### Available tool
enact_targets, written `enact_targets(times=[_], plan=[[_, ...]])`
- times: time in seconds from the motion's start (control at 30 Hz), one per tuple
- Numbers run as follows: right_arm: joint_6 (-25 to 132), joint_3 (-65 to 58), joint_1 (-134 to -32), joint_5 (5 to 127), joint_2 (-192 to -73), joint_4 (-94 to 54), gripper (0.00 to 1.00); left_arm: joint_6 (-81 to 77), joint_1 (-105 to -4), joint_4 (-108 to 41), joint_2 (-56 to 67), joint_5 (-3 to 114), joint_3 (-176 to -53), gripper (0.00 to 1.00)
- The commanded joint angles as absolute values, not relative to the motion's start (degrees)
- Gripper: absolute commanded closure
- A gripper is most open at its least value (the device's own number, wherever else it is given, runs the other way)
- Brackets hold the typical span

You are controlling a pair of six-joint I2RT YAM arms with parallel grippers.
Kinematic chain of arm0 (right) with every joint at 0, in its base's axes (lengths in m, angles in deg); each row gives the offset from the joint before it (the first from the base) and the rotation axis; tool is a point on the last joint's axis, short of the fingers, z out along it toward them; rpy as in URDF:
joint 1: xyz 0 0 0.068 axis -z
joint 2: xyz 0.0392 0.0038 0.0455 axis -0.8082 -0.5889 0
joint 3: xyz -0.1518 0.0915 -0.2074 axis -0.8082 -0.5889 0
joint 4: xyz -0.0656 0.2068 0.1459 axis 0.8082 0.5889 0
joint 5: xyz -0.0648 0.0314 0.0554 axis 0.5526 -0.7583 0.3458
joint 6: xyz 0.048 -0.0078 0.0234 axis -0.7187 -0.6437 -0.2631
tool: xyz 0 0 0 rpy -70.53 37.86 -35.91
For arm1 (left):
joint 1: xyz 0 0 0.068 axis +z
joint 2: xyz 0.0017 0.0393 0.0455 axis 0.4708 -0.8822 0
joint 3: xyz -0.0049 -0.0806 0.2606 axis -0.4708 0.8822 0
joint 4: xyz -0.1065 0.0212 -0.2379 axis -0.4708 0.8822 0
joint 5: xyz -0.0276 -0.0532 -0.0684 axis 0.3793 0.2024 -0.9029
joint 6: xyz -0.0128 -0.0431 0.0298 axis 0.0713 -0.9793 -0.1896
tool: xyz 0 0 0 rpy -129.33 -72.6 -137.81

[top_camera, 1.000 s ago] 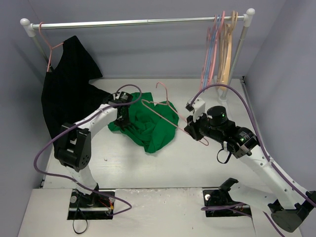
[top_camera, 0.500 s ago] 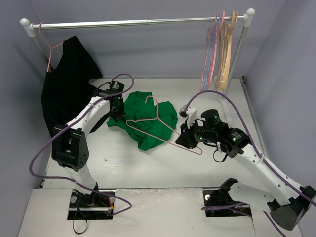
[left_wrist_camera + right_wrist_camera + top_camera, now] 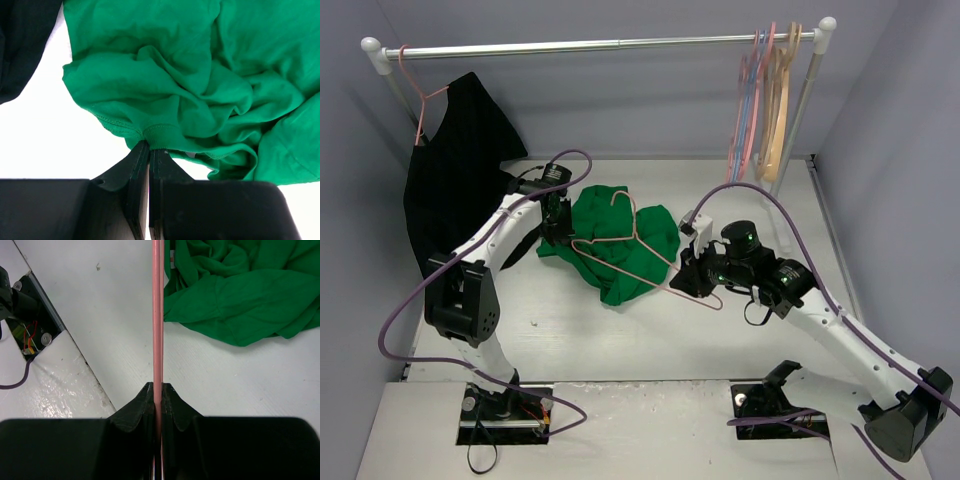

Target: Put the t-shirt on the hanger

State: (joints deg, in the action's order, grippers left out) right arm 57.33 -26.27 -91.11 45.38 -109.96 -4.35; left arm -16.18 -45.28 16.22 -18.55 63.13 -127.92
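The bright green t-shirt [image 3: 620, 240] lies crumpled on the table in the middle. My left gripper [image 3: 556, 228] sits at its left edge, shut on a ribbed hem of the t-shirt [image 3: 160, 131]. The thin pink hanger [image 3: 620, 245] rests across the top of the cloth, hook toward the back. My right gripper [image 3: 688, 279] is shut on the hanger's right end; in the right wrist view the pink wire [image 3: 156, 315] runs straight out from between the closed fingers [image 3: 172, 402], with the t-shirt [image 3: 240, 295] to its right.
A black garment [image 3: 455, 180] hangs on a pink hanger at the left end of the rail [image 3: 600, 44], close to the left arm. Several tan, blue and pink hangers [image 3: 765, 100] hang at the rail's right end. Walls close in on both sides.
The right gripper has carried the pink hanger leftward and toward the front, laying it lower over the shirt. The left gripper has shifted back and left with the shirt's edge.
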Motion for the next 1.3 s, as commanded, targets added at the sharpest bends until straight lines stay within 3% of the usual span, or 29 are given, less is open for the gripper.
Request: enact_targets(times=[0.0,0.83,1.27], plan=[[57.61,-25.69,-91.1,45.77,-110.56,-9.68,1.0,-14.57,-45.14,17.45,-14.94,62.52,-130.93,1.0],[59.11,-32.29,-91.18,44.63,-112.85,-22.85,1.0,-10.18,-45.31,19.38,-12.39,55.84,-134.62,1.0],[58.14,-31.67,-91.18,34.71,-112.85,-37.53,1.0,-4.46,-45.66,27.46,-16.16,54.44,-152.02,1.0]])
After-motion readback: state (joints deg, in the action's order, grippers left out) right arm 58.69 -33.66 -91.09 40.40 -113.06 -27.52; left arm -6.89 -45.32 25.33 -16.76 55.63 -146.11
